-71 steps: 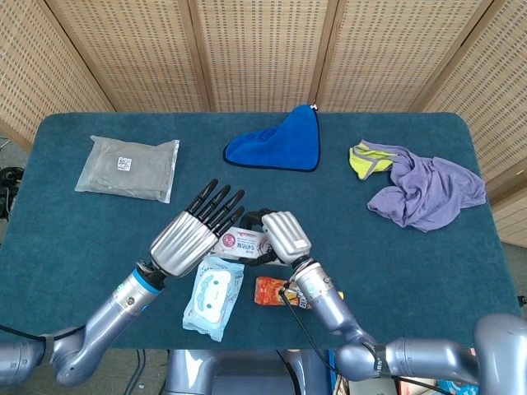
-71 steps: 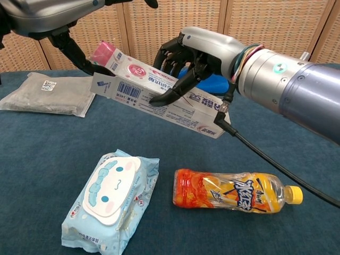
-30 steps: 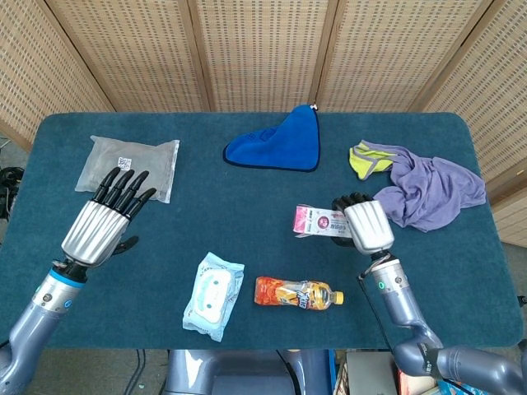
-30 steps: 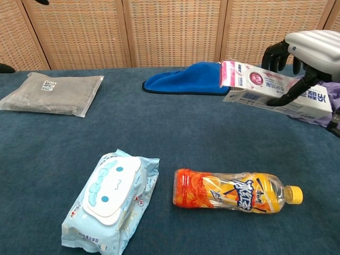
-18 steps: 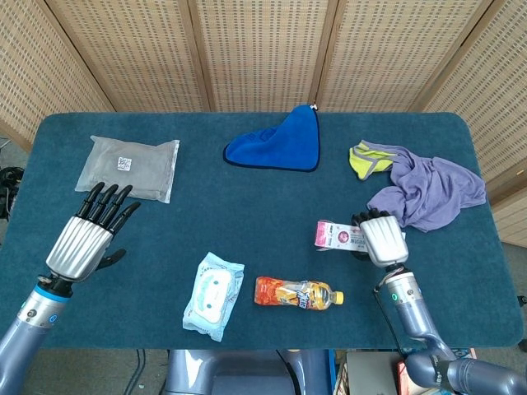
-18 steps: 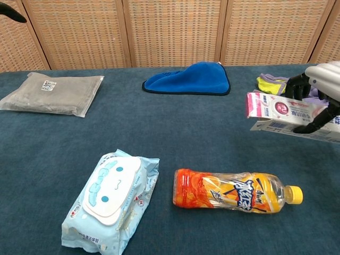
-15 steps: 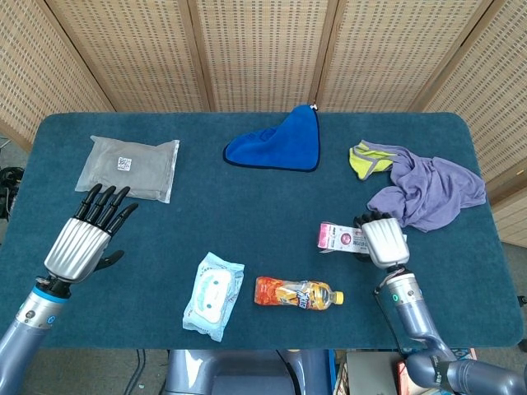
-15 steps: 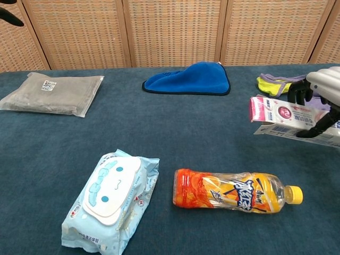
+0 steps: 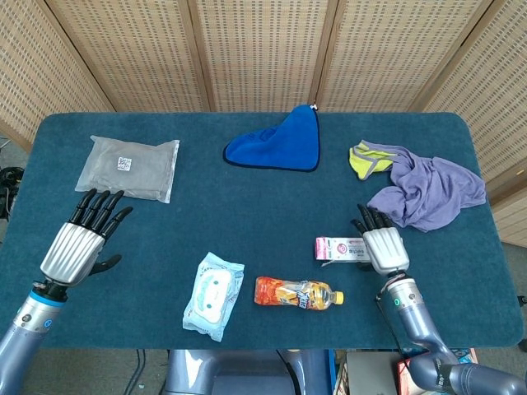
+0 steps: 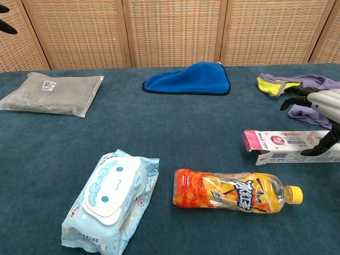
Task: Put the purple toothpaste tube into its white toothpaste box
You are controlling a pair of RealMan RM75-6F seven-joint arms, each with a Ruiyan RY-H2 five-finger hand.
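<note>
Lowered since half a second ago: toothpaste box (image 10: 291,147), now flat on table (image 9: 247,206) near bottle (image 10: 236,190), its own pink end open. Likely almost finished. Right hand (image 9: 380,243) spread over box's far end, thumb perhaps touching, not clamped. Left hand (image 9: 78,243) spread, empty, well apart.

Wipes pack (image 9: 213,295) beside orange bottle (image 9: 298,292) (lying flat); grey pouch (image 9: 128,167) far left; blue cloth (image 9: 280,140), purple garment (image 9: 428,191) behind.
</note>
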